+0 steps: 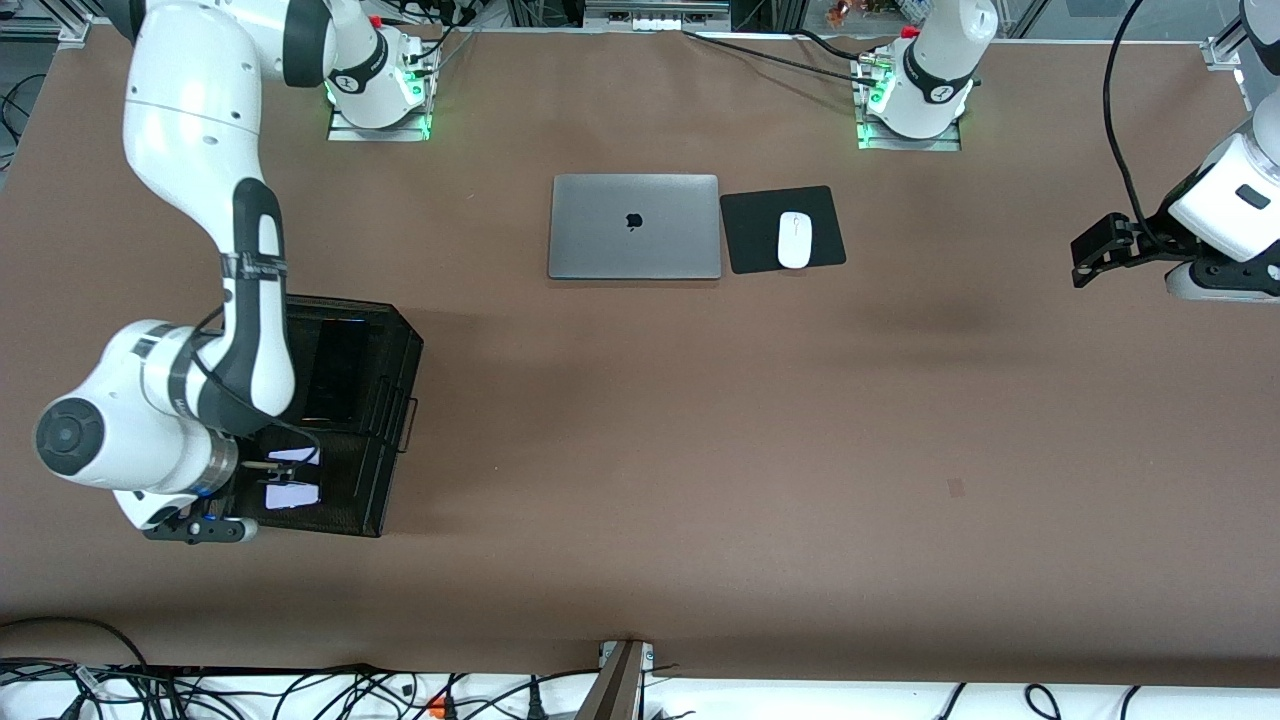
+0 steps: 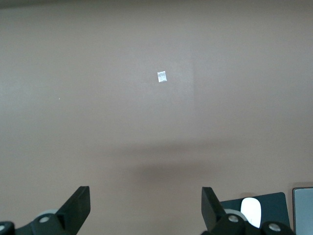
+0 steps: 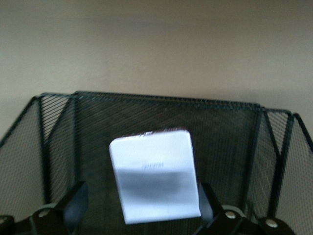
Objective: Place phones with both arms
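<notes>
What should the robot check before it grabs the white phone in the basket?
1. Right end effector over the basket: ok.
2. Its fingers open: ok.
3. White phone between the fingers: ok.
4. Fingers touching the phone: cannot tell.
5. Long black phone away from the fingers: ok.
6. Left end effector open, waiting above bare table: ok.

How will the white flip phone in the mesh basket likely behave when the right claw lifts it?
The white flip phone looks rigid and flat, so it probably won't flex. Its glossy face may slip between the open right claw fingers. Small, likely light.
</notes>
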